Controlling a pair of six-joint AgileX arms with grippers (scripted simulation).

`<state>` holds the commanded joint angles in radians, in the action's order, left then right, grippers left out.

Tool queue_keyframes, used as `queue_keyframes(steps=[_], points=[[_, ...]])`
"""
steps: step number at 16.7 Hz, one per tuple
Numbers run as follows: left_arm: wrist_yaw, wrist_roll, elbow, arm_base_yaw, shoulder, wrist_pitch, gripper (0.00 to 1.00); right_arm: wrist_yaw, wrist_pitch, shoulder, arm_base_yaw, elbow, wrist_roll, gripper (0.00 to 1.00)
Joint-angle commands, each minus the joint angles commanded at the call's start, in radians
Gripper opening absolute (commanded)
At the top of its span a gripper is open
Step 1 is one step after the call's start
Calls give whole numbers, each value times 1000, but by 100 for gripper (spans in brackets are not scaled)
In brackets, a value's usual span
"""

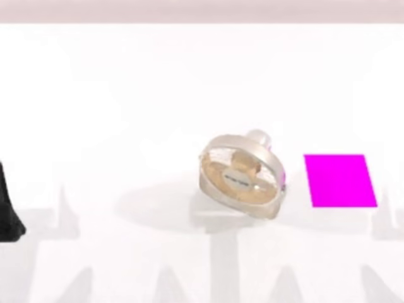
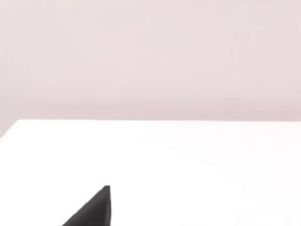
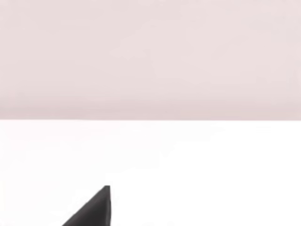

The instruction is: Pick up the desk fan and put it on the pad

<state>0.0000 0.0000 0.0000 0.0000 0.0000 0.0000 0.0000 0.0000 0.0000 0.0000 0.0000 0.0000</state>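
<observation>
The desk fan (image 1: 243,177) rests near the middle of the white table, its cream ring and tan blades tilted up towards the camera, with a pale oval label at the centre. To its right, a short gap away, lies the flat magenta pad (image 1: 339,180). My left arm (image 1: 7,208) is parked at the table's left edge, far from the fan. The right arm is out of the top view. Each wrist view shows only a dark tip of its own gripper, left (image 2: 94,209) and right (image 3: 94,209), over bare table. Neither wrist view shows the fan or the pad.
The white table (image 1: 126,95) runs back to a pale pinkish wall (image 1: 202,9) along the far edge. Faint grey shadows fall across the front of the table.
</observation>
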Motion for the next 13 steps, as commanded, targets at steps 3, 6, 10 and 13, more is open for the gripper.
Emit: queue_keyframes(steps=[3, 6, 10, 13], points=[[0, 0, 0, 0, 0, 0, 100, 0, -10, 10, 4, 10, -3, 100], [0, 0, 0, 0, 0, 0, 100, 0, -99, 103, 42, 102, -27, 100], [0, 0, 0, 0, 0, 0, 100, 3, -322, 373, 132, 373, -83, 100], [0, 0, 0, 0, 0, 0, 100, 6, -531, 662, 220, 670, -134, 100]])
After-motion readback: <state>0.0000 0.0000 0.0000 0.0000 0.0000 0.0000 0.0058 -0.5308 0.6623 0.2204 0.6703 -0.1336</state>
